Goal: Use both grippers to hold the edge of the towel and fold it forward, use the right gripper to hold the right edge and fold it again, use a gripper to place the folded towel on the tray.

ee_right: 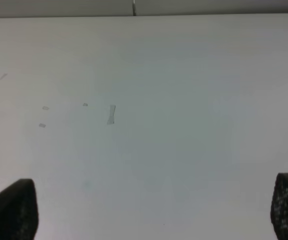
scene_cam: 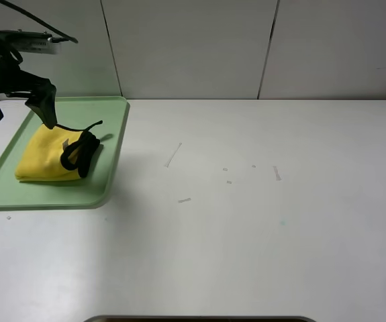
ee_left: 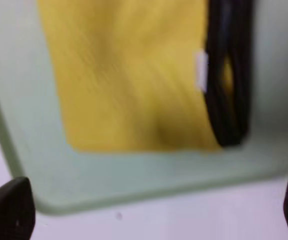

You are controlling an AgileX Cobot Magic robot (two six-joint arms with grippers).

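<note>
The left wrist view is blurred. The folded yellow towel (scene_cam: 50, 157) lies on the pale green tray (scene_cam: 109, 181). The left gripper (scene_cam: 19, 114) stands wide, empty, above it. The right gripper (ee_right: 154, 212), fingertips cut off, gapes over the white table (scene_cam: 260, 221).

yellow towel (scene_cam: 45, 155), black edge (scene_cam: 78, 153), pale green tray (scene_cam: 115, 134)

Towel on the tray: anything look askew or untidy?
The towel lies folded within the tray, but its black binding bunches at the right end and a loop sticks out. Nothing spilled.
</note>
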